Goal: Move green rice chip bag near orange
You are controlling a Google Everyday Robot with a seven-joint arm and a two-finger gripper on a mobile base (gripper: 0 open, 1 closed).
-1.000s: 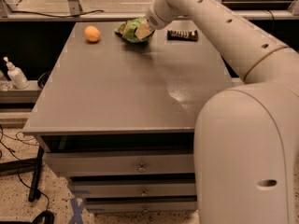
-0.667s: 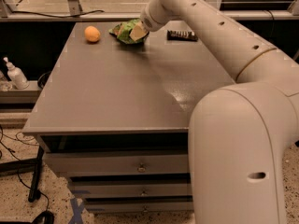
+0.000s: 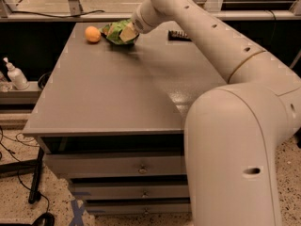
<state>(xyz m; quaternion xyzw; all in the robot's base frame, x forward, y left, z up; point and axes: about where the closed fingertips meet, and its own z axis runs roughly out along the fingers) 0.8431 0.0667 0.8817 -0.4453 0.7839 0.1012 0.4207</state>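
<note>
The green rice chip bag is at the far left part of the grey tabletop, crumpled in my gripper. The gripper reaches in from the right and is shut on the bag's right side. The orange sits on the table just left of the bag, a small gap apart. I cannot tell whether the bag rests on the table or hangs just above it.
A small dark bar wrapper lies on the table to the right, behind my arm. A white pump bottle stands on a shelf left of the table. Drawers are below the tabletop's front edge.
My gripper has carried the green bag leftward toward the orange; the gap between bag and orange has shrunk. The orange and the bar wrapper have not moved.
</note>
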